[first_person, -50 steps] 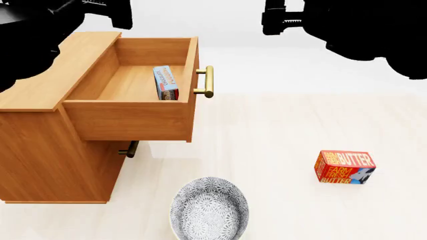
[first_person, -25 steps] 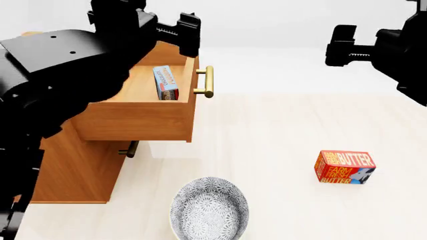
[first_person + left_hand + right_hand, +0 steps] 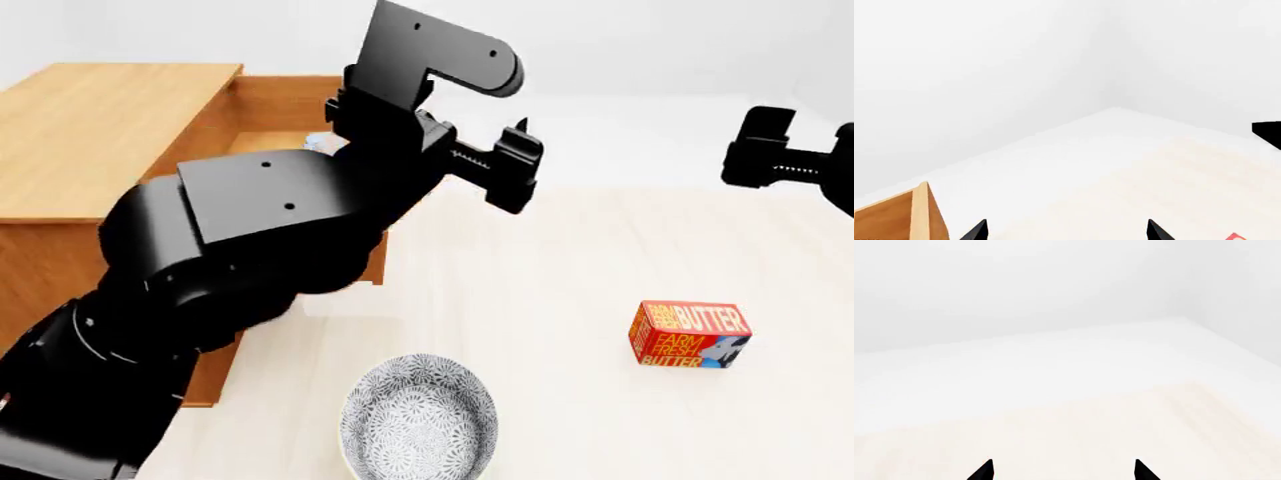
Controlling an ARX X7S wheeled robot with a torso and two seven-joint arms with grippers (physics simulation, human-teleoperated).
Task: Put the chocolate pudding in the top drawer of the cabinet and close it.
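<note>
Just past the front of the top drawer (image 3: 287, 120), the left hand (image 3: 514, 170) hangs wide apart, empty.

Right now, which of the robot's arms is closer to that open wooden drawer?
The left. Its left gripper hangs by the top drawer, the arm covering the drawer's front. The right gripper is far off to the side, above the floor beyond the butter box.

The cabinet (image 3: 114, 120) is rendered in light-brown wood with a smooth, matt, faintly grained top. The left arm (image 3: 254, 250) is shown in smooth black with a dull sheen. The butter box (image 3: 689, 335) looks like printed card; the bowl (image 3: 418, 418) is patterned.
</note>
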